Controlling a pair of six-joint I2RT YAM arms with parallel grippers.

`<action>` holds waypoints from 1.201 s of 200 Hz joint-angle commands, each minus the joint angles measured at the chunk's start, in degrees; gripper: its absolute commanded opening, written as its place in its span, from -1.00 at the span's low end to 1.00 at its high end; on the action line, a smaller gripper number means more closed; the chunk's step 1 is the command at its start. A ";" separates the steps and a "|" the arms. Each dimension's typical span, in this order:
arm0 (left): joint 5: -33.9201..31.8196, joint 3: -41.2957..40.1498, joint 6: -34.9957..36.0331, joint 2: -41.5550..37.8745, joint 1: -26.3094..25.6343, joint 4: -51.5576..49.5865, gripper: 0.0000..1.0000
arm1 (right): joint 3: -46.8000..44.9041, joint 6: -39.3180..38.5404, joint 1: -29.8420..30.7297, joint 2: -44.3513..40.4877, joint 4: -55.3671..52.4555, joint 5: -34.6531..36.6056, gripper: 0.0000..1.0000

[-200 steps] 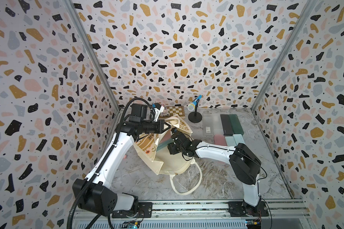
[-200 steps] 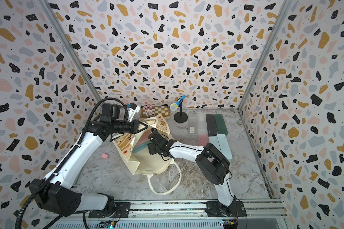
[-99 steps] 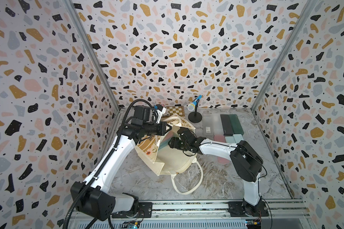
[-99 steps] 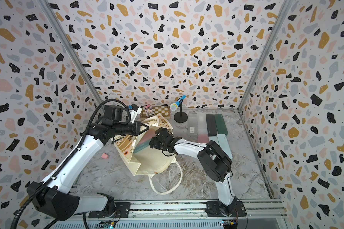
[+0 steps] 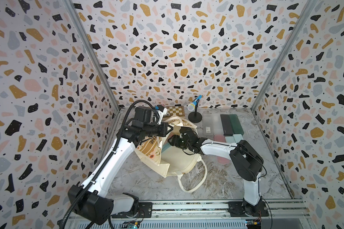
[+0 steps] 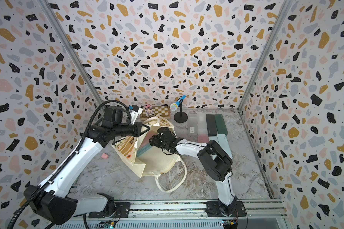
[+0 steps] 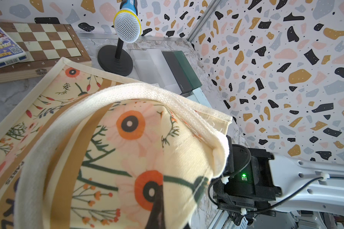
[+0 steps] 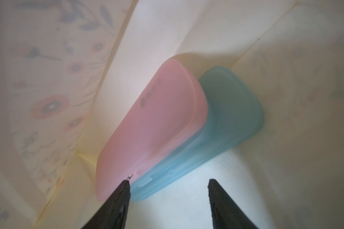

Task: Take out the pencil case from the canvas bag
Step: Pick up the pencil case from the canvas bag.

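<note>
Bag [image 5: 179,164] lies slumped at centre frame in both top views. Its mouth faces right of frame, and one handle [image 5: 195,184] is looped on the table [image 5: 147,184] below it.

Left gripper [image 5: 170,128] is clenched on the bag's upper rim and holds it raised. The wrist view shows a dark finger [image 7: 157,208] against floral cloth.

Right gripper [image 8: 169,180] reaches into the mouth from the right. Its jaws are apart with nothing grasped.

Deep inside the bag, the pink case [image 8: 153,126] lies partly over the blue case [image 8: 226,119], and the two touch. One fingertip [image 8: 123,194] sits at their near end; contact cannot be told.

In a top view the blue case [image 6: 145,149] shows through the mouth.
</note>
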 commanded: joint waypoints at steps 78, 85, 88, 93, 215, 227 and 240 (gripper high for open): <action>8.42 0.73 1.68 -0.58 -1.79 1.35 -1.00 | 6.80 -1.31 -3.26 5.25 1.01 10.01 0.43; 8.98 0.74 1.95 -0.48 -1.85 1.37 -1.00 | 7.27 -1.56 -3.44 5.94 1.47 9.37 0.43; 9.30 0.76 2.08 -0.41 -1.90 1.37 -1.00 | 7.43 -1.69 -3.52 6.16 1.71 9.10 0.43; 9.84 0.75 2.45 -0.31 -1.94 1.37 -1.00 | 7.69 -1.98 -3.61 6.63 2.30 8.67 0.43; 5.15 5.91 7.96 4.18 -2.13 -4.88 -1.00 | 3.05 -24.44 2.58 2.28 9.93 15.97 0.32; 4.73 6.28 8.03 4.18 -2.12 -4.79 -1.00 | 2.70 -27.27 3.41 2.21 10.13 17.96 0.31; 4.76 6.46 8.23 4.18 -2.12 -4.75 -1.00 | 2.92 -27.53 3.89 2.26 9.09 20.57 0.31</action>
